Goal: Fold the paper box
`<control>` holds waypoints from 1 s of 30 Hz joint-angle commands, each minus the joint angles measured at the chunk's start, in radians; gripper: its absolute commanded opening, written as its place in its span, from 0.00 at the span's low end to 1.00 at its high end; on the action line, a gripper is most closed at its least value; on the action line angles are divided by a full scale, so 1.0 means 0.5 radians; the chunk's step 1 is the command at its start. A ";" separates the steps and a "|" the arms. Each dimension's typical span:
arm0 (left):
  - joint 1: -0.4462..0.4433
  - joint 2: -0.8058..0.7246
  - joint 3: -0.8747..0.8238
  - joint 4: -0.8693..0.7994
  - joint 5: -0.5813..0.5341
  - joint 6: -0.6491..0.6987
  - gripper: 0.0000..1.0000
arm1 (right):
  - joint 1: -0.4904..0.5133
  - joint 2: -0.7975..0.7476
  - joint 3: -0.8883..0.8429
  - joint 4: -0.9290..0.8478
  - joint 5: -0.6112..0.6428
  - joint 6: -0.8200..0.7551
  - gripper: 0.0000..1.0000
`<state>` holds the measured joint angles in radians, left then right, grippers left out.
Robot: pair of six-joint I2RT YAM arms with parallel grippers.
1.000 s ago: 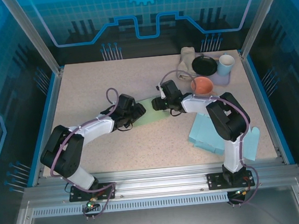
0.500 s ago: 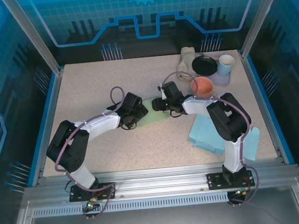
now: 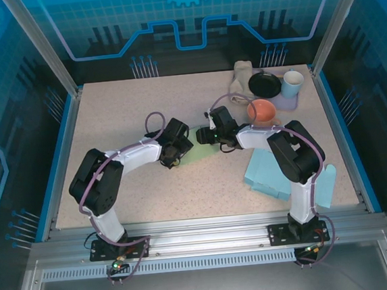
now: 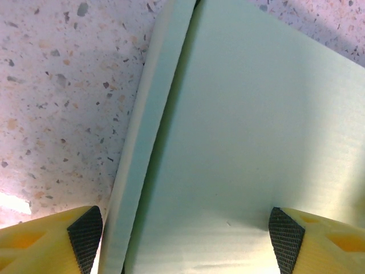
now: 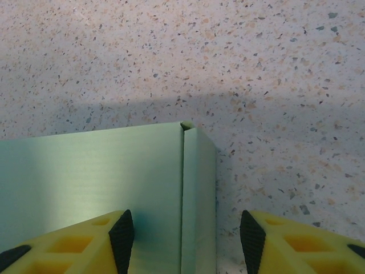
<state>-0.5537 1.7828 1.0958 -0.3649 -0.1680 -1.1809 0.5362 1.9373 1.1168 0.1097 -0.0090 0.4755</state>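
Paper box (image 3: 196, 154) mostly hidden beneath left gripper (image 4: 185, 228) and right gripper (image 5: 187, 233)

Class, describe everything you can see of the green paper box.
The paper box is pale green, with raised sides and its lid panel down, on the speckled table, between the left gripper and the right gripper, whose open fingers straddle its edges. It looks like thin matte card. A narrow flap joins a wide panel along a crease, with a small notch at one end.

Far right on the speckled surface (image 3: 110, 118) sit an orange bowl (image 3: 263, 109), a black dish (image 3: 265, 84), a pale cup (image 3: 292, 82) — and a beige object (image 3: 242, 76) beside them.
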 commanded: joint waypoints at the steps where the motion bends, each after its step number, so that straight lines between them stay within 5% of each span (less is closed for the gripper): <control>1: -0.030 0.051 0.065 -0.097 0.050 -0.088 0.79 | 0.010 -0.008 -0.064 -0.050 -0.036 0.027 0.55; 9: -0.055 0.017 0.064 -0.110 0.049 -0.143 0.76 | 0.014 -0.030 -0.091 -0.022 -0.035 0.047 0.55; 16: -0.061 -0.098 0.115 -0.366 -0.230 -0.089 0.82 | 0.013 -0.038 -0.120 0.007 -0.021 0.077 0.55; 30: -0.091 -0.331 0.020 -0.365 -0.209 -0.130 0.90 | 0.034 -0.089 -0.246 0.238 -0.111 0.363 0.55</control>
<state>-0.5873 1.6310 1.1286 -0.5190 -0.2729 -1.2263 0.5365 1.8999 1.0130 0.2226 -0.0422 0.6224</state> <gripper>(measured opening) 0.895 0.547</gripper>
